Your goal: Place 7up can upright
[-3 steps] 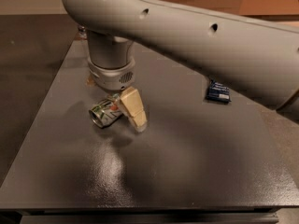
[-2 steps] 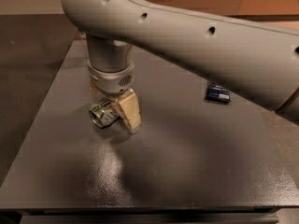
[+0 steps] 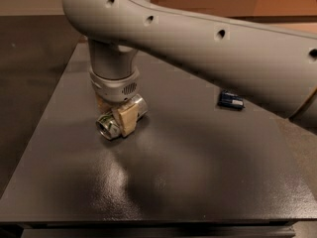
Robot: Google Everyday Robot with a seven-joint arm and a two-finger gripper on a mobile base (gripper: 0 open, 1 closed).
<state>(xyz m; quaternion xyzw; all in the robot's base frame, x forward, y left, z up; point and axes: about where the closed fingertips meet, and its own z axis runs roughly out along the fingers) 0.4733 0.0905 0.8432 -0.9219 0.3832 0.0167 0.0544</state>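
The 7up can (image 3: pixel 110 125) lies on its side on the dark table (image 3: pixel 198 172), left of centre, with one silver end facing the front left and the other end showing at the upper right. My gripper (image 3: pixel 115 112) hangs straight down over it from the big grey arm (image 3: pixel 208 48). One tan finger (image 3: pixel 126 120) reaches across the can's near side, and the other finger (image 3: pixel 102 103) sits behind it. The gripper is closing on the can, which rests at table level.
A flat dark blue snack packet (image 3: pixel 231 100) lies at the table's right, partly under the arm. The table's left edge (image 3: pixel 44 118) and front edge (image 3: pixel 148 221) are near. A darker floor lies to the left.
The near finger has moved left towards the can, narrowing the gap. The wrist has dropped slightly lower over the can. The can has stayed lying on its side.
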